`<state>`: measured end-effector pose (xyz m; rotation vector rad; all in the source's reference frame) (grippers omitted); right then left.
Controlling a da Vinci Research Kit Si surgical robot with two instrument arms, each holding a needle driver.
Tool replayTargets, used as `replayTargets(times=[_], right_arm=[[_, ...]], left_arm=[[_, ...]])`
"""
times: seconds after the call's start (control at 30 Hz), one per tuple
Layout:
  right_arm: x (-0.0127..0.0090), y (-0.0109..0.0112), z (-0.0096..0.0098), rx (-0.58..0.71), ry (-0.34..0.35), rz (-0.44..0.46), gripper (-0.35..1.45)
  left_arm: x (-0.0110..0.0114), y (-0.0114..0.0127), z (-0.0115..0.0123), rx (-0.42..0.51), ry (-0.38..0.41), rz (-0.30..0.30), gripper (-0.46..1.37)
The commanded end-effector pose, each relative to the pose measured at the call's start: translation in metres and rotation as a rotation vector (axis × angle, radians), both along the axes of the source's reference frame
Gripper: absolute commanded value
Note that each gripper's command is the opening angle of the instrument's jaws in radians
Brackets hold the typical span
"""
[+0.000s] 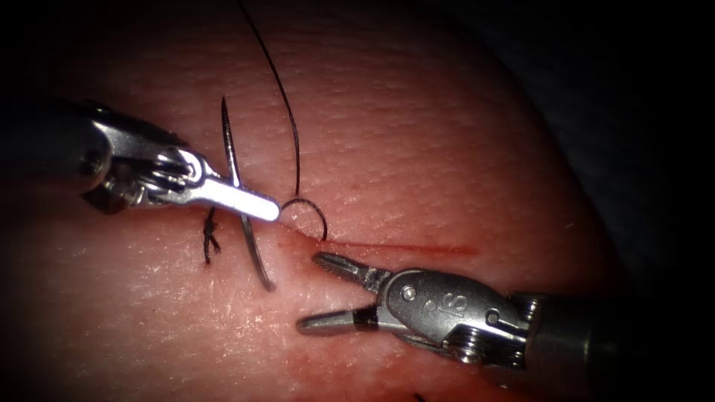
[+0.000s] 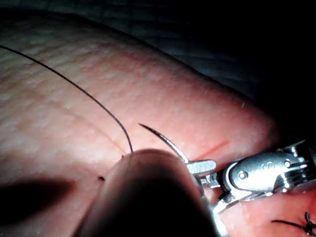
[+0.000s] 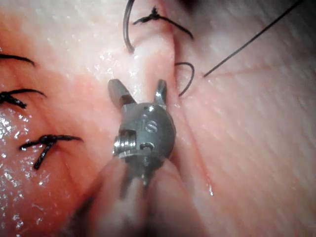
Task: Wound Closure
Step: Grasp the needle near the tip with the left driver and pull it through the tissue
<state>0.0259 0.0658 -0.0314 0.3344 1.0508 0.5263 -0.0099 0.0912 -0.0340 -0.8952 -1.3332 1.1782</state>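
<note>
Steel needle [image 1: 237, 179] held mid-curve, its lower end still in the tissue [image 1: 417, 134], by the left tool [image 1: 257, 203]; right tool [image 1: 316, 292] gapes empty beside the cut [image 1: 402, 248].

I count two pincers: the left pincer [image 1: 257, 205], its jaws clamped on the needle at about mid-curve, and the right pincer [image 1: 316, 290], jaws spread and holding nothing. One needle [image 1: 232, 160], its lower end still in the tissue on the near side of the cut. One piece of tissue [image 1: 417, 134] with one cut [image 1: 417, 249]. One long thread [image 1: 287, 104], ending in a single small loop [image 1: 316, 212] at the cut. In the endoscope view I see one tied knot [image 1: 210, 238] left of the cut. From the right wrist view I count four tied stitches: one [image 3: 160, 19] by the needle's end and three [image 3: 47, 143] in a row further off.
</note>
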Motion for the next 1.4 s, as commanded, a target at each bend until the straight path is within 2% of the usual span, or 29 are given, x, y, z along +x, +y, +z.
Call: replayTargets(times=[0.03,0.23,0.4,0.5,0.57,0.67,0.7,0.77,0.8,0.9,1.13,1.27,1.4], right_arm=[[0.0001,-0.0001,0.0001,-0.005,-0.004,-0.007,1.03],[-0.0001,-0.0004,0.0007,-0.007,-0.012,-0.015,1.03],[-0.0001,-0.0004,0.0008,-0.006,-0.017,-0.018,1.03],[-0.0001,-0.0004,0.0008,-0.006,-0.017,-0.018,1.03],[-0.0001,-0.0003,0.0008,-0.011,-0.017,-0.021,1.03],[-0.0001,-0.0003,0.0009,-0.011,-0.018,-0.020,1.03],[-0.0001,-0.0002,0.0009,-0.011,-0.018,-0.020,1.03],[-0.0001,-0.0002,0.0010,-0.011,-0.018,-0.020,1.03],[0.0000,-0.0001,0.0010,-0.011,-0.018,-0.019,1.03],[0.0000,-0.0001,0.0010,-0.011,-0.018,-0.019,1.03],[0.0000,-0.0001,0.0010,-0.011,-0.019,-0.019,1.03],[0.0000,-0.0001,0.0010,-0.011,-0.019,-0.019,1.03],[0.0000,-0.0001,0.0010,-0.011,-0.018,-0.019,1.03]], left_arm=[[0.0001,0.0005,-0.0002,0.021,-0.016,-0.001,-0.35],[0.0012,0.0020,-0.0022,0.044,-0.026,0.006,-0.35],[0.0021,0.0028,-0.0045,0.016,-0.040,0.011,-0.35],[0.0024,0.0030,-0.0056,-0.040,-0.052,0.011,-0.35],[0.0025,0.0030,-0.0065,-0.188,-0.073,0.009,-0.35],[0.0025,0.0029,-0.0073,-0.371,-0.060,-0.008,-0.35],[0.0025,0.0030,-0.0078,-0.525,-0.032,-0.024,-0.35],[0.0024,0.0030,-0.0082,-0.677,-0.030,-0.024,-0.35],[0.0023,0.0030,-0.0087,-0.883,-0.023,-0.020,-0.35],[0.0021,0.0029,-0.0090,-1.066,0.018,-0.007,-0.35],[0.0019,0.0045,-0.0092,-1.315,0.125,-0.089,-0.35],[0.0021,0.0055,-0.0092,-1.388,0.151,-0.140,-0.35],[0.0026,0.0064,-0.0093,-1.431,0.173,-0.155,-0.35]])
